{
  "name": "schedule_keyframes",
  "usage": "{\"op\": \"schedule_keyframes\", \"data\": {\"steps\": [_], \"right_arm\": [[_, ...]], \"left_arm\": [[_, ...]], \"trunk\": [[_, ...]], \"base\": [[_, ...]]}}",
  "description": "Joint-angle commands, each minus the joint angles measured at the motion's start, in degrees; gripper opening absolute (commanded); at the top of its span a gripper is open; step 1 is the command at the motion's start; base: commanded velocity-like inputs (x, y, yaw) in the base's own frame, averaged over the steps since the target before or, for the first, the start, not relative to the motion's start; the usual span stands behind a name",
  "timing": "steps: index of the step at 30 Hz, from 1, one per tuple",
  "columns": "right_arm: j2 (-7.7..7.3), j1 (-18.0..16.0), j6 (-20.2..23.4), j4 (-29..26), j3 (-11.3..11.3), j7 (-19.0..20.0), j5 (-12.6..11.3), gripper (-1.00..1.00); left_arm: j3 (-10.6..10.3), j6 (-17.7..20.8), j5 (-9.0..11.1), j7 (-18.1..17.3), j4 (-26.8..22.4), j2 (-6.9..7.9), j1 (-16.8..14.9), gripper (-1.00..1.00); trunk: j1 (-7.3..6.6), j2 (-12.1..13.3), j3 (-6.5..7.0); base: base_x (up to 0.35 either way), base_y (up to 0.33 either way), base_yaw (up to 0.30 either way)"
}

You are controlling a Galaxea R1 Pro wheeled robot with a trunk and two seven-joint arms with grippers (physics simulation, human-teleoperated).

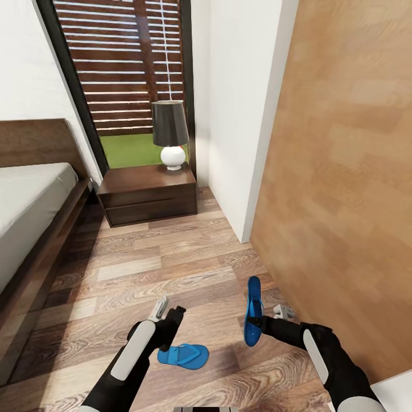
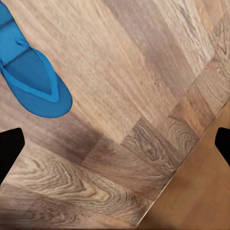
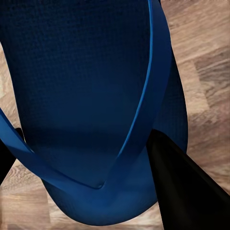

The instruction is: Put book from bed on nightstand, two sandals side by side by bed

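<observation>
1. Sandals: one sandal is gripped in the right gripper, carried on edge above the floor. The second sandal lies flat on the planks, just beside the left gripper's fingers and a little behind them.
2. Progress, as I judge it: the pair is not yet side by side; both are well apart from the bed, so that step is only part done. No book in sight, so its status can't be told. Nightstand ahead carries a lamp.
3. Right fingers closed on the sandal; wrist view shows a dark finger pressed against the sole's edge beside the strap.
4. Left fingers spread wide, holding nothing; tips hang over bare planks, sandal toe beyond one tip.
5. Both forearms reach forward and low.
</observation>
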Motion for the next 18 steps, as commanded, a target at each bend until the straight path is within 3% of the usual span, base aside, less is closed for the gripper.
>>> {"op": "schedule_keyframes", "data": {"steps": [1, 3, 6, 10, 18], "right_arm": [[0.01, 0.0, 0.4, 0.0, -0.1, 0.1, -0.3, -1.00], [0.01, 0.0, 0.4, 0.0, -0.1, 0.0, -0.3, -1.00], [0.01, 0.0, 0.4, 0.0, -0.1, 0.1, -0.3, -1.00], [0.01, 0.0, 0.4, 0.0, -0.1, 0.1, -0.3, -1.00], [0.01, 0.0, 0.4, 0.0, -0.1, 0.0, -0.3, -1.00]], "left_arm": [[0.0, 0.2, 0.7, 0.6, -0.1, -0.04, 0.0, 1.00], [0.0, 0.3, 2.2, 0.9, 0.0, -0.12, 0.0, 1.00], [0.1, 0.4, 7.1, 1.1, 0.0, -0.16, 0.0, 1.00], [0.2, 0.6, 11.0, 1.1, 0.1, -0.14, 0.0, 1.00], [0.1, 0.8, 13.7, 1.1, 0.1, -0.27, 0.0, 1.00]], "trunk": [[-0.01, 0.0, -0.05], [-0.01, 0.0, -0.05], [-0.01, 0.0, -0.05], [-0.01, 0.0, -0.05], [-0.01, 0.0, -0.05]], "base": [[0.000, 0.000, 0.000], [0.000, 0.000, 0.000], [0.000, 0.000, 0.000], [0.000, 0.000, 0.000], [0.000, 0.000, 0.000]]}}
